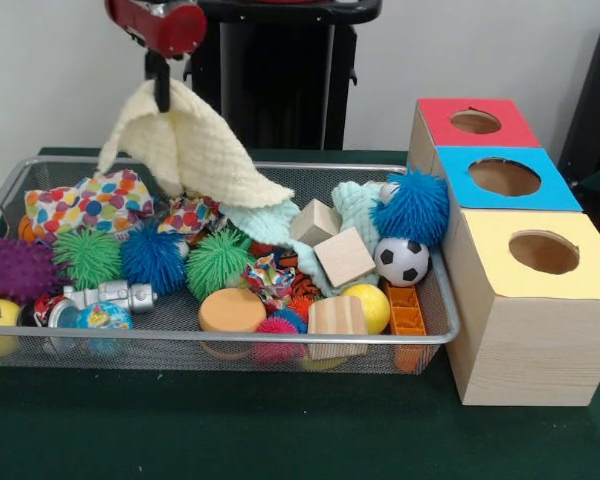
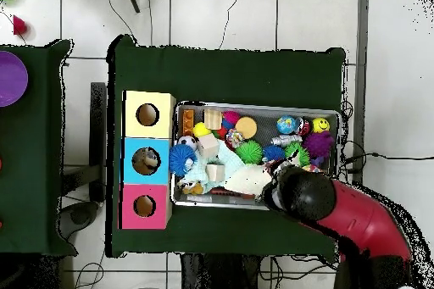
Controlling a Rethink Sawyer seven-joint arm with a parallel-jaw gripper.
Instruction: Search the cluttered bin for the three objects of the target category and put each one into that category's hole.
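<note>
Cream cloth (image 1: pixel 185 145) hanging from tool (image 1: pixel 162 98), no readable writing.

Gripper (image 1: pixel 162 98) pinching pale yellow cloth (image 1: pixel 195 145) — lifted, trailing into wire bin (image 1: pixel 420 338) of toys

Wire mesh bin (image 1: pixel 435 300): silver metal, fine woven mesh, smooth rim. Pale yellow cloth (image 1: pixel 195 150): soft waffle-textured fabric, matt. Mint cloth (image 1: pixel 270 222): similar knitted weave. Polka-dot cloth (image 1: pixel 75 203): smooth printed fabric. Wooden blocks (image 1: pixel 343 257): bare pale wood, smooth, matt. Sorting boxes (image 1: pixel 525 340): light unfinished wood with matt coloured tops in red, blue, yellow. Spiky balls (image 1: pixel 217 262): rubbery, bristled. Football (image 1: pixel 401 261): glossy. Orange disc (image 1: pixel 231 311): matt, foam-like. Worktop (image 1: pixel 230 430): dark green felt-like covering, matt.
</note>
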